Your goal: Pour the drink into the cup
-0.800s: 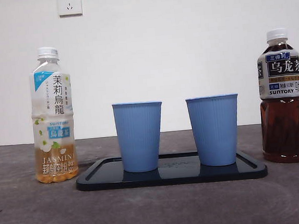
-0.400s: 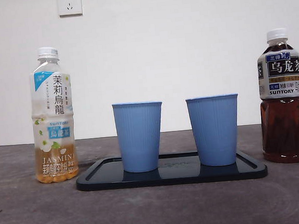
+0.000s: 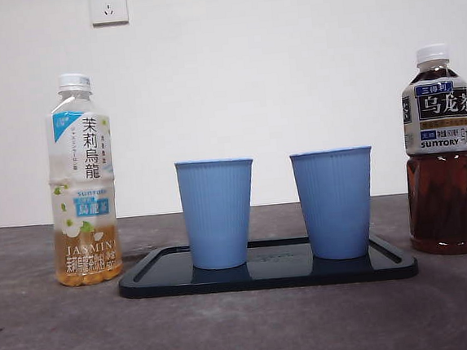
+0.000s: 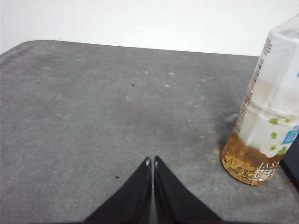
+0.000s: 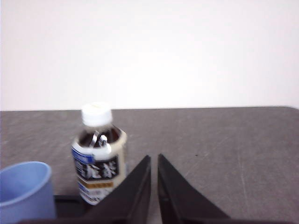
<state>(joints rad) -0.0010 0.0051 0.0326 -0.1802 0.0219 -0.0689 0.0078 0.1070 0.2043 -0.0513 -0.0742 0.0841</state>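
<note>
Two blue ribbed cups (image 3: 217, 213) (image 3: 335, 203) are standing on the black tray (image 3: 153, 279), the jasmine tea bottle (image 3: 82, 180) beside one end and the dark oolong tea bottle (image 3: 438, 150) beside the other, both capped. The left gripper (image 4: 152, 162) is resting with jaws nearly touching, holding nothing, and its camera is cutting off the jasmine bottle's top. The right gripper (image 5: 154, 159) is also narrow and empty; its jaw is partly hiding the oolong bottle's base.

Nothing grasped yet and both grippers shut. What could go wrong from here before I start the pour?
1. Both caps are on: the jasmine tea bottle and the dark oolong bottle look sealed, so tipping either would likely pour nothing.
2. The left gripper and right gripper are shut; approaching like that could knock a tall bottle over.
3. The two blue cups stand close together on the tray; a tilted bottle may nudge the neighbouring cup.
</note>
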